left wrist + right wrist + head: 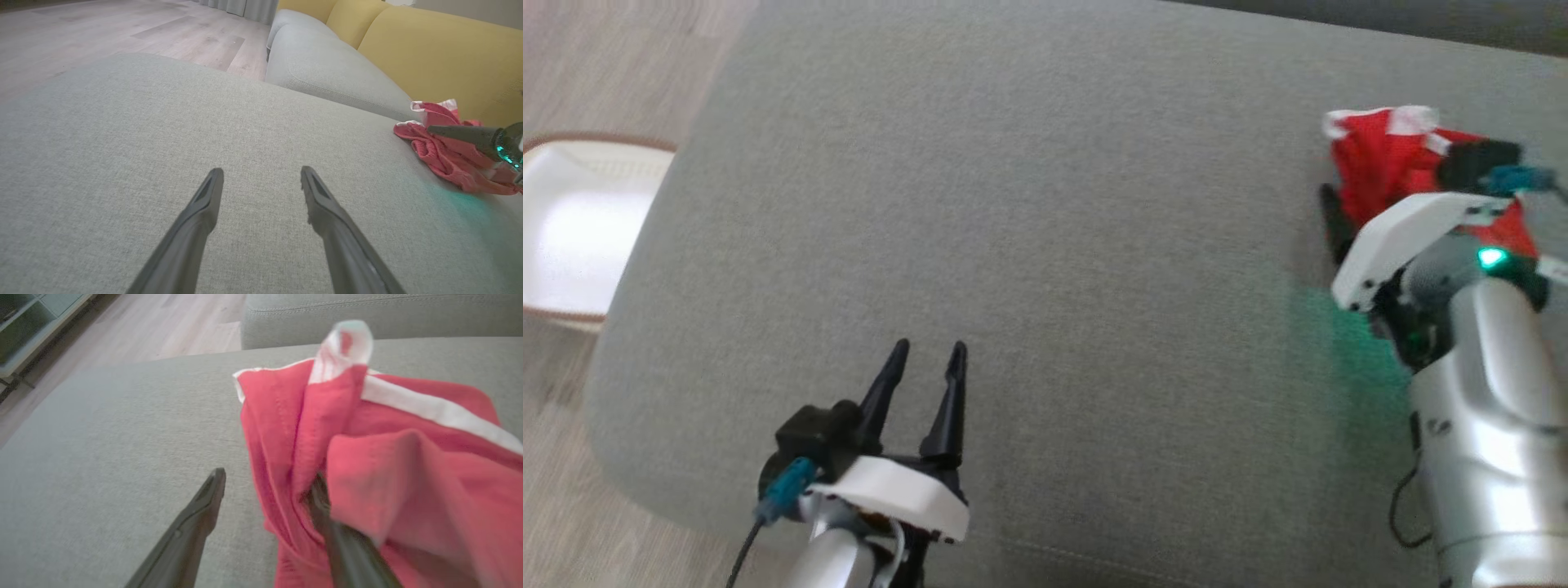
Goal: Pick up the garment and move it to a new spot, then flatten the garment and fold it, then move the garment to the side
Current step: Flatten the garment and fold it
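The garment is a crumpled red piece with white trim, lying at the right end of the grey cushion. My right gripper is at the garment, open. In the right wrist view its left finger lies bare on the cushion while the red cloth drapes over the right finger, hiding its tip. My left gripper hovers open over the cushion's near left part, far from the garment, with nothing between its fingers. The left wrist view shows the garment at the right with a dark finger of the right gripper on it.
A white tub with a brown rim stands on the wooden floor to the left of the cushion. Behind the cushion are a second grey seat and yellow backrests. A low shelf stands across the floor.
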{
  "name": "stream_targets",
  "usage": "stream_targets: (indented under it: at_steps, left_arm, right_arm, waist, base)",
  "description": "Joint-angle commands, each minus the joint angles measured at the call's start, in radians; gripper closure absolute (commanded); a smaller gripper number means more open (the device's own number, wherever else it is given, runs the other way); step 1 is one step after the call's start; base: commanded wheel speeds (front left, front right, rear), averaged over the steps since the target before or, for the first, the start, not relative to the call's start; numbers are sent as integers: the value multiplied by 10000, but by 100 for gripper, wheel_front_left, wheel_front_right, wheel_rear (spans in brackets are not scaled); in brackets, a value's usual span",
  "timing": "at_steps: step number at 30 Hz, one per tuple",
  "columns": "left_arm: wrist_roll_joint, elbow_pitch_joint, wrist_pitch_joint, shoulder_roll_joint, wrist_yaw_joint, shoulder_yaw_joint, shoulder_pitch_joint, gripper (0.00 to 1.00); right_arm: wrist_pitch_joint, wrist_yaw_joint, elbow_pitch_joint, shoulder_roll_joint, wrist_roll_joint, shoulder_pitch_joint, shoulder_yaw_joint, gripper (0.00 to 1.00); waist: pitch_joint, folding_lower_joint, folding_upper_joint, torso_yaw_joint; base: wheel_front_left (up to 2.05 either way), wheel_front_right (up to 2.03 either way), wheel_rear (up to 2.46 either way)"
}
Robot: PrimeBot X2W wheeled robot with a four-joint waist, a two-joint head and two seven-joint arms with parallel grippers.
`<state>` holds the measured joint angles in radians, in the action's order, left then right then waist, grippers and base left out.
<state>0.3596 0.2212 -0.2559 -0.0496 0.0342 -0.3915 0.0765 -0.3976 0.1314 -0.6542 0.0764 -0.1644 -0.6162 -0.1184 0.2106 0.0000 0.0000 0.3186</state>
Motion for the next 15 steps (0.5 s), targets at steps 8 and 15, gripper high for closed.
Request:
stream_targets:
  at_steps: [8,15]
  left_arm:
    - [-82,-398,-59,-7,-47,990,-362,0]
    - [-178,-803,-59,-7,-92,1090,-747,0]
  right_arm:
    - [1146,-7,2635,117,-1074,1507,1446,0]
    - [1881,-7,3654,698,-772,2365,704,0]
  waist:
    - [-809,0,0,-1208]
    - [-775,0,0,-1459]
  base:
    - [0,0,0]
    - [0,0,0]
